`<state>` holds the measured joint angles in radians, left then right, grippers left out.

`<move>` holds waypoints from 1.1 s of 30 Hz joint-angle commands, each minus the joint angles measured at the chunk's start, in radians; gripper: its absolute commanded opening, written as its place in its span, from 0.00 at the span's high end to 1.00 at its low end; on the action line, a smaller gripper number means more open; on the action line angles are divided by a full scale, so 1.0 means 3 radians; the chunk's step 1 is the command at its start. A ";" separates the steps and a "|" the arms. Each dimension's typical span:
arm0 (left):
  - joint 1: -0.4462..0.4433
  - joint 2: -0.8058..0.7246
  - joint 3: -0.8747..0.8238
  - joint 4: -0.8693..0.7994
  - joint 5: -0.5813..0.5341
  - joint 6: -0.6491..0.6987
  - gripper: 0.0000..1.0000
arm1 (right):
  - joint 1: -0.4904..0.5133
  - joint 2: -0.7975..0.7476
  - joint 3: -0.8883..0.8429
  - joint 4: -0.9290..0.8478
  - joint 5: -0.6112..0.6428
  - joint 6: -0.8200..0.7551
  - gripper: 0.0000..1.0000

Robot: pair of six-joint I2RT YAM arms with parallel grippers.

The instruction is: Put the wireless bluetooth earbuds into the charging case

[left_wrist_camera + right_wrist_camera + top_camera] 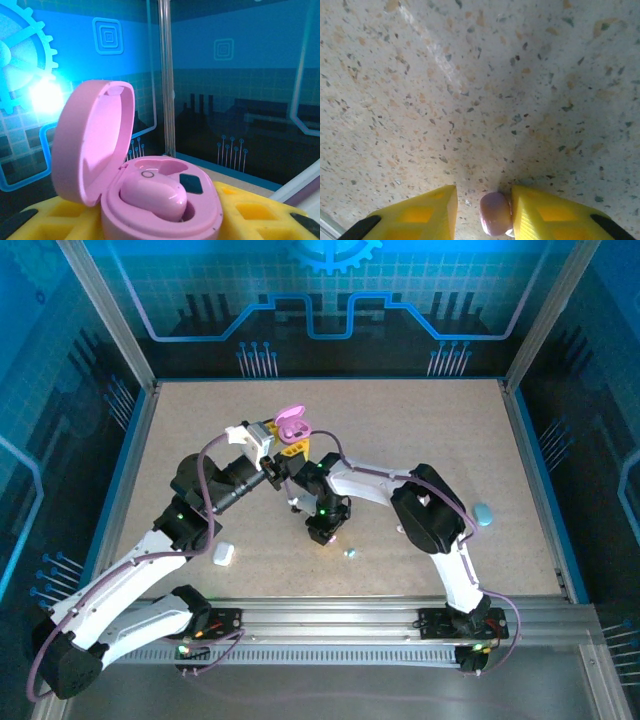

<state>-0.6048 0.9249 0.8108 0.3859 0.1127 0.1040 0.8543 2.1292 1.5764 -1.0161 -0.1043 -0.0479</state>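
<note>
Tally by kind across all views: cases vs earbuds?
Cases: 3 (pink case, white case, light blue case)
Earbuds: 4 (pink earbud, purple earbud, light blue earbud, whitish earbud)
Total: 7

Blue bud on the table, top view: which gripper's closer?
Right. The right gripper points down at the table close beside the blue bud; the left gripper is farther back, raised, holding the pink case.
</note>
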 commanded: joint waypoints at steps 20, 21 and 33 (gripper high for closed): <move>0.0017 -0.0026 0.0089 0.0059 0.0060 -0.0044 0.53 | 0.0091 0.0056 0.0059 -0.0182 0.0368 0.0011 0.78; 0.0016 -0.0025 0.0088 0.0060 0.0054 -0.0045 0.53 | 0.0092 0.0056 0.0053 -0.0179 0.0368 0.0029 0.78; 0.0017 0.0068 0.0075 0.0071 0.0038 -0.0045 0.53 | -0.0395 -0.0663 -0.0395 0.0261 -0.0079 0.0627 0.84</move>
<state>-0.6048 0.9325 0.8108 0.3862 0.1127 0.1036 0.8062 2.0495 1.5013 -0.9833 -0.0574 0.0593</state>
